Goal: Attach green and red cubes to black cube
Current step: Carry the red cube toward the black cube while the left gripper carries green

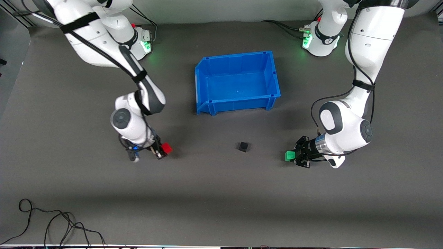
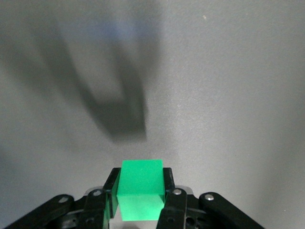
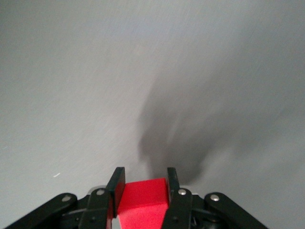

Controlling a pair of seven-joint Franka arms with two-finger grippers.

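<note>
The black cube [image 1: 243,147] sits on the grey table, nearer the front camera than the blue bin. My left gripper [image 1: 292,156] is shut on the green cube [image 1: 289,156] and holds it just above the table, toward the left arm's end from the black cube. In the left wrist view the green cube [image 2: 140,189] sits between the fingers [image 2: 170,183]. My right gripper [image 1: 164,149] is shut on the red cube [image 1: 166,148], toward the right arm's end from the black cube. In the right wrist view the red cube [image 3: 143,200] is clamped between the fingers [image 3: 116,183]. The black cube shows in neither wrist view.
A blue bin [image 1: 237,82] with nothing in it stands at the table's middle, farther from the front camera than the cubes. Black cables [image 1: 52,224] lie at the table's near edge toward the right arm's end.
</note>
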